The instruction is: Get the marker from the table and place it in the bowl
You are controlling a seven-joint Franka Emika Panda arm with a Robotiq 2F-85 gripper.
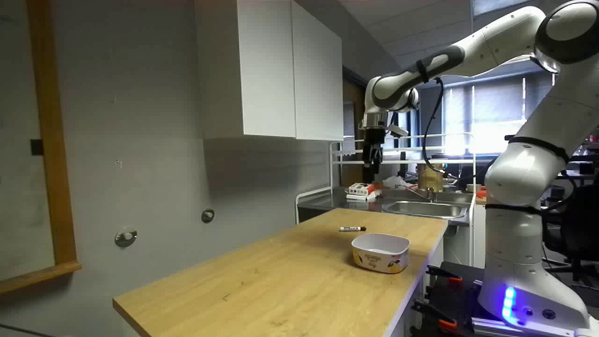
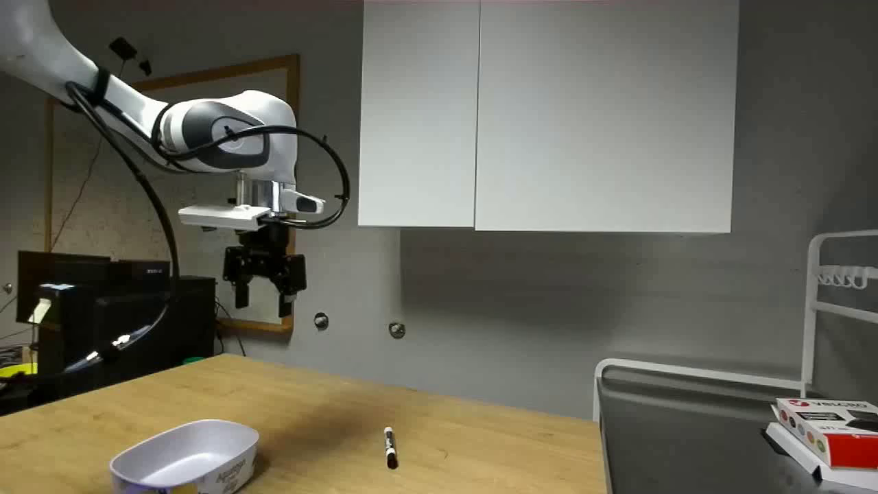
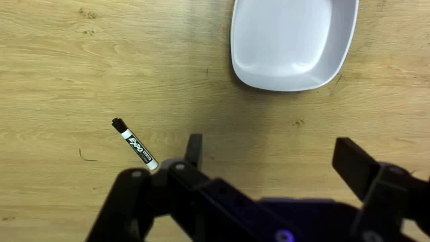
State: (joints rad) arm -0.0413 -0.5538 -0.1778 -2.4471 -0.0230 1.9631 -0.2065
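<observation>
The marker, white with a dark label and dark cap, lies flat on the wood-grain table point(image 1: 262, 281). It shows in both exterior views point(image 1: 352, 229) point(image 2: 390, 447) and in the wrist view point(image 3: 135, 144), left of the jaws. The bowl is shallow, whitish and rounded-square, with a printed band. It stands upright on the table in both exterior views point(image 1: 380, 260) point(image 2: 236, 472) and at the top of the wrist view point(image 3: 285, 83); no contents show. My gripper is open with nothing between its fingers, high above the table, in both exterior views point(image 1: 371, 175) point(image 2: 263, 305) and the wrist view point(image 3: 268, 148).
A white wall cabinet point(image 1: 266, 70) hangs over the table's wall side. A dark counter with a sink point(image 1: 430, 209), white and red boxes point(image 2: 826, 418) and a white metal rail point(image 2: 693, 370) adjoins the table's end. Black clamps point(image 1: 442, 273) sit by the robot base.
</observation>
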